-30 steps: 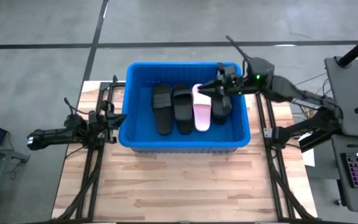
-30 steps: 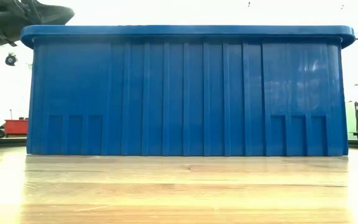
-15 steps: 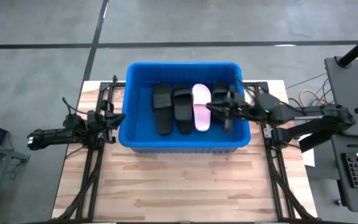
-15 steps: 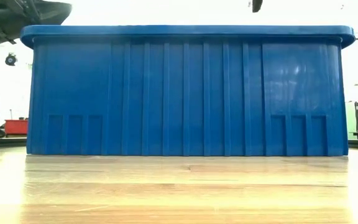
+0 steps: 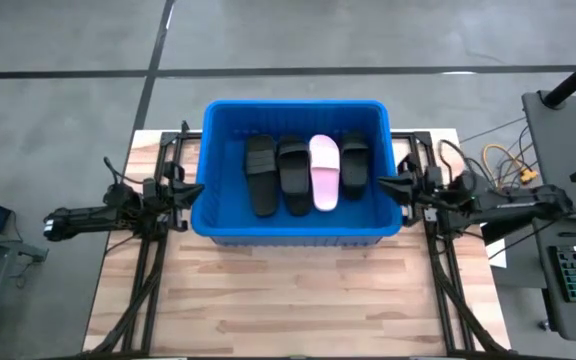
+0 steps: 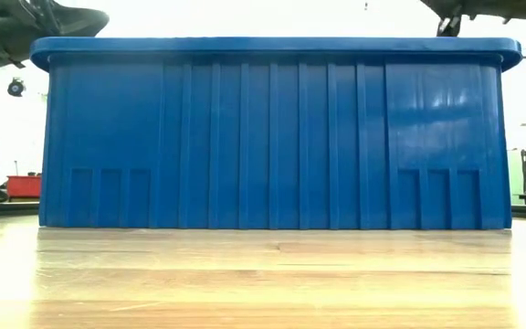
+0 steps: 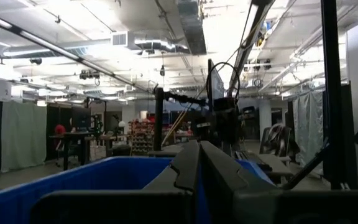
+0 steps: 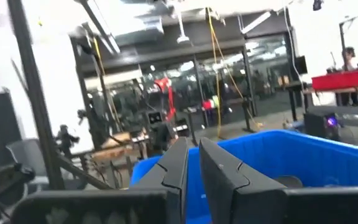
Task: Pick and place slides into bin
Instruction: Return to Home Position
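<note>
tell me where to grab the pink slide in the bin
Probably at its wide top strap, coming straight down from above. The pink slide lies flat in the blue bin, lengthwise front to back, with black slides close on both sides, so the walls and neighbours block any sideways approach. Set the jaws across the strap's front and back edges.

Industrial workshop hall: exposed ceiling ducts (image 7: 188,28), strip lights (image 8: 258,22), bare concrete floor (image 5: 58,40).
</note>
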